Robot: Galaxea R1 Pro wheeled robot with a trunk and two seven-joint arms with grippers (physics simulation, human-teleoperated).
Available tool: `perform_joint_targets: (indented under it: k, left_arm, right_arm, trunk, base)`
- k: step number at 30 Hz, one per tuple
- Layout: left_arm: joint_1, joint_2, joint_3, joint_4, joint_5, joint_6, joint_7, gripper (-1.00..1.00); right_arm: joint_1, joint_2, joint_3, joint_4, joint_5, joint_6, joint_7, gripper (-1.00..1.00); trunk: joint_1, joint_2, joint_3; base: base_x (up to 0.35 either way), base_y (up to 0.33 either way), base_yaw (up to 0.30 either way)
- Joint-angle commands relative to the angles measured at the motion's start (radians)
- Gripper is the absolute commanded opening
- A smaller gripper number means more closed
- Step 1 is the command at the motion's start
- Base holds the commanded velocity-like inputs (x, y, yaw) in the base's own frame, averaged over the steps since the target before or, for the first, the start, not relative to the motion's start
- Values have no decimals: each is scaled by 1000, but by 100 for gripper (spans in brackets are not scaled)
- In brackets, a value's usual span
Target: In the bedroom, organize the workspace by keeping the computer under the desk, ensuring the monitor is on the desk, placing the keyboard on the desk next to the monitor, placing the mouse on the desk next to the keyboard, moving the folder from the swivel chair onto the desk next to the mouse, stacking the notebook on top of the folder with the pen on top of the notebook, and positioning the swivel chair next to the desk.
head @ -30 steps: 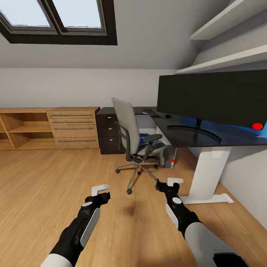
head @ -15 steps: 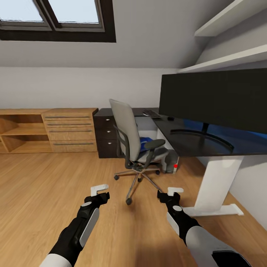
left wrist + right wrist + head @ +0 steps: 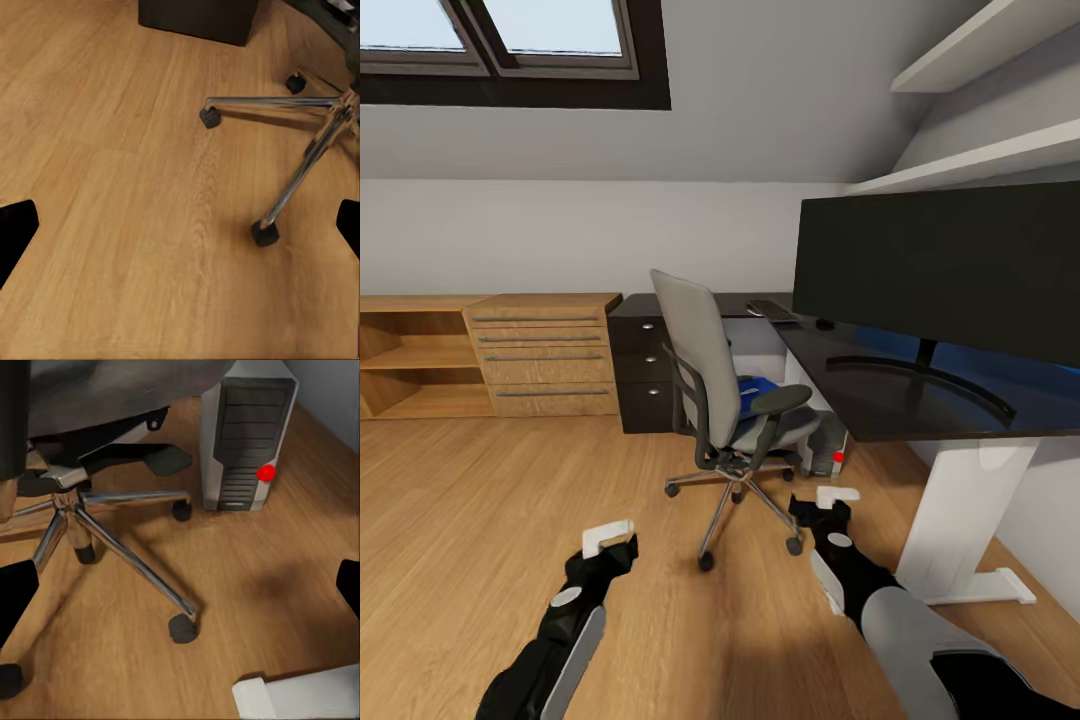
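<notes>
Nearer now, swivel chair [image 3: 725, 400] (grey fabric, chrome).

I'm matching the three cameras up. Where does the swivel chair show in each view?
Head view: swivel chair at centre, beside the desk.
Left wrist view: its chrome base with castors, on the wood floor.
Right wrist view: seat and chrome base, beside the computer.
Shared landmark: the chrome star base.
</notes>
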Motion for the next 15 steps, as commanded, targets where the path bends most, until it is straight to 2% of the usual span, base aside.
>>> perform_joint_targets:
  k: [1,3,7,10,12,15]
  left_arm:
    - [46,7,-2,-60,9,-9,8,100]
    - [95,19,-3,-134,8,-17,7,100]
    - [145,35,-3,-204,9,-22,7,100]
    - [160,41,-3,-221,9,-23,7,100]
    - [164,43,-3,-226,9,-23,7,100]
    - [166,44,-4,-228,10,-23,7,100]
  right_arm:
    - [-18,0,-1,2,0,10,-8,100]
    - [-43,-6,-1,2,-1,38,-12,100]
    - [-74,-23,-2,3,-3,77,-13,100]
    - [-82,-28,-3,23,-4,79,-8,100]
    - [-84,-29,-1,57,-4,53,-6,100]
    - [-85,-31,-1,82,-4,28,-5,100]
  trunk:
    - [0,0,-1]
    - [0,0,-1]
    - [0,0,-1]
    - [0,0,-1]
    - [0,0,-1]
    - [0,0,-1]
  base:
    - [7,0,0]
    - [4,0,0]
    - [2,0,0]
    - [0,0,0]
    - [37,0,0]
    - [203,0,0]
